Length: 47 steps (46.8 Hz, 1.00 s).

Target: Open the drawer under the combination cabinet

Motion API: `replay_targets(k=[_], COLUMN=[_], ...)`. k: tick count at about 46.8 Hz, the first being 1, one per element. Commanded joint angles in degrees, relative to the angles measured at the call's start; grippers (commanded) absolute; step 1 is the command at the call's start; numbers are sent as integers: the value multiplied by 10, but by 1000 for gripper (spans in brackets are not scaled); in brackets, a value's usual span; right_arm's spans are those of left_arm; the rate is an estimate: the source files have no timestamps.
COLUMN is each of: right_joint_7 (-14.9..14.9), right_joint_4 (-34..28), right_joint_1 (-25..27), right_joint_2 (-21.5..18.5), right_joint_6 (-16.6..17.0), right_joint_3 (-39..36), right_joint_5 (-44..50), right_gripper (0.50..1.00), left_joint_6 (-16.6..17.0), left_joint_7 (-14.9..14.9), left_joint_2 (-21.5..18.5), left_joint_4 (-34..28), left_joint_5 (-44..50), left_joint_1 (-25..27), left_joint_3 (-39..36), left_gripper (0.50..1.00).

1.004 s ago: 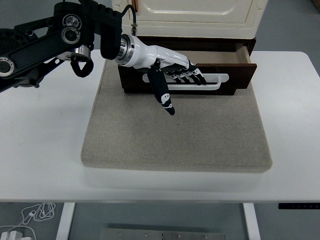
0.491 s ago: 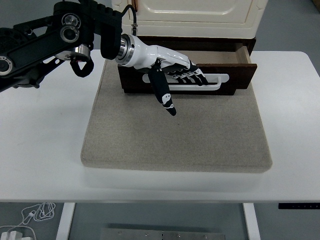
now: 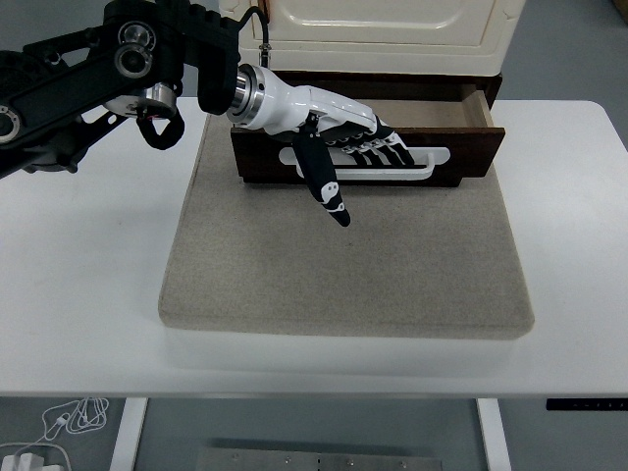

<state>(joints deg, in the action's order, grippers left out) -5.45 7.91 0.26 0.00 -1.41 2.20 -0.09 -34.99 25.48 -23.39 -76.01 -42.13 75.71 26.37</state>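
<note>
Drawer [image 3: 461,147] is the thing to look at here: one dark brown wooden drawer with a long white slot handle [image 3: 392,165] across its front, pulled partway out from under a cream-coloured cabinet [image 3: 383,25]. You can see a pale inside floor and the light wood edge of its right side wall. It sits at the far end of a single grey felt-like mat [image 3: 343,265], which lies on the white worktop [image 3: 78,294], roughly in the middle.

Only one arm shows, the black left arm [image 3: 88,78] coming in from the upper left. Its left hand [image 3: 339,132] is white and black, laid across the drawer front. The fingers [image 3: 388,152] are curled over the white handle and look hooked into its slot, so it's gripping the handle. The thumb [image 3: 324,186] sticks out on its own, pointing down and toward the near edge over the mat, not touching the drawer as far as I can tell.

Below the worktop at bottom left there's one tangle of white cable [image 3: 59,422] on the floor.
</note>
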Motion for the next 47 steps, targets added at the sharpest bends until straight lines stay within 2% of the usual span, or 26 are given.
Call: replay_targets(k=[1,47], right_joint_7=[0,0], right_joint_4=[0,0], right_joint_1=[0,0], right_joint_2=[0,0], right_joint_6=[0,0], right_joint_3=[0,0], right_joint_5=[0,0], right_gripper=[928,928], left_joint_6=[0,0], left_joint_7=[3,3], left_joint_2=[0,0], left_joint_4=[0,0], left_joint_5=[2,-18], left_joint_1=[1,1], left_joint_3=[0,-3], left_gripper=[992,988])
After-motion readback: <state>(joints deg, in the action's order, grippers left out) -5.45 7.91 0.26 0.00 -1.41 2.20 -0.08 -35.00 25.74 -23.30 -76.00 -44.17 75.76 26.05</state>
